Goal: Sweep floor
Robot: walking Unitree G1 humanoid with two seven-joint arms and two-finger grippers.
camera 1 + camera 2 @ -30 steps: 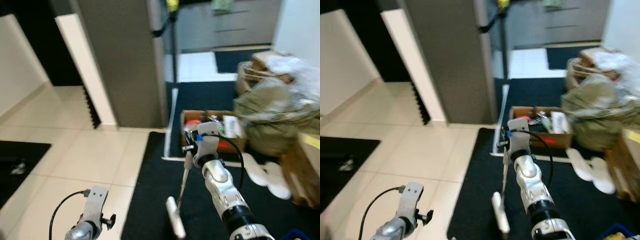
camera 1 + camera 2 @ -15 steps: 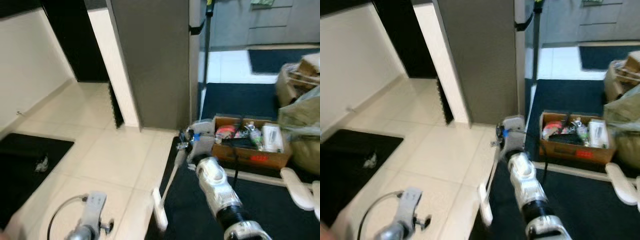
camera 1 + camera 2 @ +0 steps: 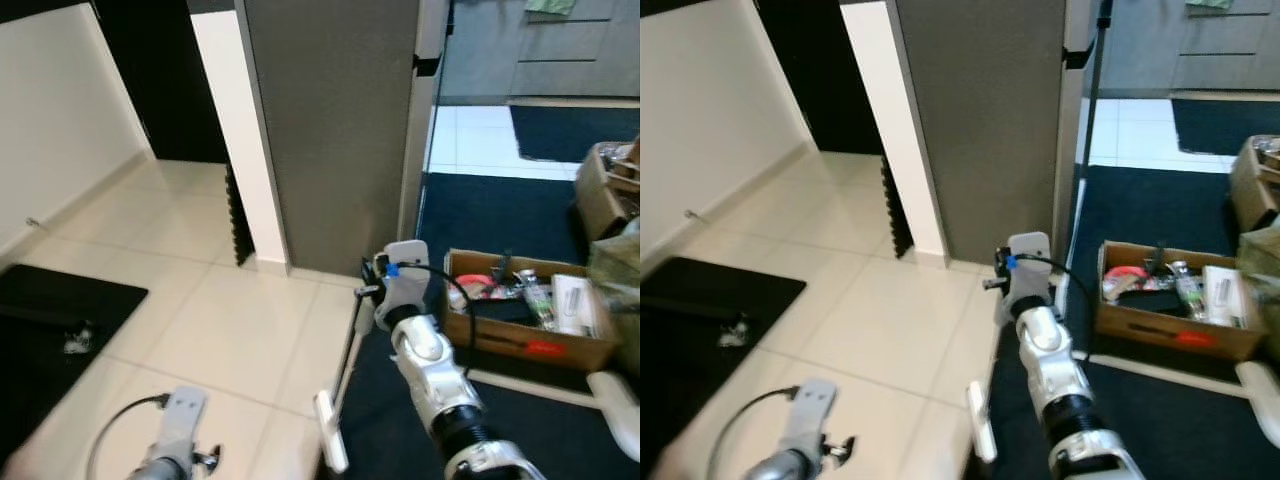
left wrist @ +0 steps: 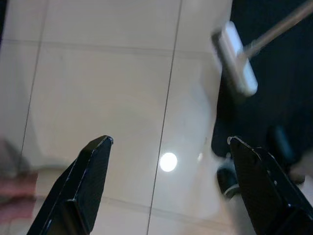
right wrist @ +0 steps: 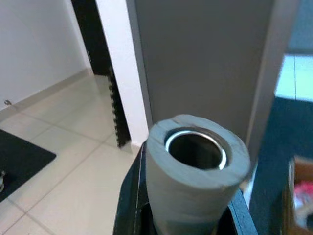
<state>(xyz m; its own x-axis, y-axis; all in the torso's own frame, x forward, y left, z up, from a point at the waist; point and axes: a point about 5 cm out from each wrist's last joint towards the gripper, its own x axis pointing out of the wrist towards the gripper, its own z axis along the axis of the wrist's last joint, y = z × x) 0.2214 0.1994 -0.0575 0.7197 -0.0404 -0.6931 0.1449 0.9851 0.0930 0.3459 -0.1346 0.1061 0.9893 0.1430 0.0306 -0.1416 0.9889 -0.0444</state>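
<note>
Right claw [image 3: 366, 312] is clamped on the broom handle [image 5: 197, 166]; broom head [image 3: 330, 444] rests at the dark rug's [image 3: 520, 430] edge on cream tile floor [image 3: 230, 330]. Left claw [image 4: 168, 161] hangs spread apart above tiles.

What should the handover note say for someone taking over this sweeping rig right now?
Right gripper: jaws shut on the broom handle, held out in front.
Left gripper: jaws open, holding nothing, high over the tiled floor.
Broom head sits at the edge where the tiles meet the dark mat.
Nearby: cardboard box of clutter on the mat, grey cabinet ahead.
Done: broom in hand.
Left: how far the sweeping has got cannot be judged; small debris lies on the black mat to the left.
</note>
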